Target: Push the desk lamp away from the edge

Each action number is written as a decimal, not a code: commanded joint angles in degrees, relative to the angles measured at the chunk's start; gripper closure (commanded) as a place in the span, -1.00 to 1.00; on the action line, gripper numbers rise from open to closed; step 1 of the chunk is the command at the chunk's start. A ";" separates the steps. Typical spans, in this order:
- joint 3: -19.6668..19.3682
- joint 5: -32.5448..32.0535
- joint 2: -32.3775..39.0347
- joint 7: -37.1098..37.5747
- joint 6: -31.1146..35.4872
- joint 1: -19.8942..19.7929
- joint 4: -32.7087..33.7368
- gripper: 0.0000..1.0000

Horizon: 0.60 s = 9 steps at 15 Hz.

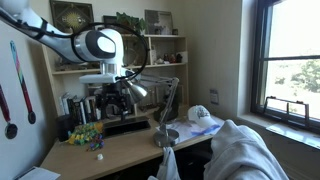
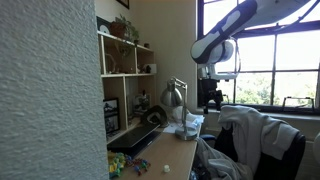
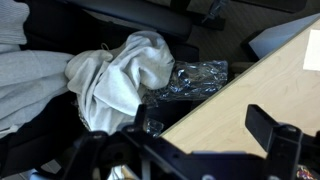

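Note:
The silver-grey desk lamp (image 1: 140, 91) stands on the tan desk, its cone shade tilted and its thin arm running down to a round base (image 1: 166, 136) near the desk's front edge (image 1: 130, 151). It shows in both exterior views (image 2: 174, 96). My gripper (image 1: 116, 102) hangs in the air beside the shade, apart from it, and also shows in an exterior view (image 2: 212, 97). In the wrist view the gripper (image 3: 200, 120) is open and empty above the desk edge (image 3: 215, 88). The lamp is out of the wrist view.
A chair draped with white and grey clothes (image 1: 240, 155) stands against the desk front, and the clothes also show in the wrist view (image 3: 125, 65). A crinkled plastic bag (image 3: 195, 76) lies below the edge. A white cap (image 1: 201, 113), a colourful toy (image 1: 86, 133), shelves (image 2: 125, 60) and a window (image 1: 295, 60) surround the desk.

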 commanded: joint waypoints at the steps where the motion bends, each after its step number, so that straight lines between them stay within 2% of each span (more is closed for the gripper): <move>1: -4.60 1.03 8.41 -10.79 1.15 -2.86 8.50 -1.00; 5: -7.75 6.15 18.56 -24.98 4.03 -5.80 18.05 -1.00; 9: -6.26 8.72 26.61 -32.68 8.79 -9.23 25.32 -1.00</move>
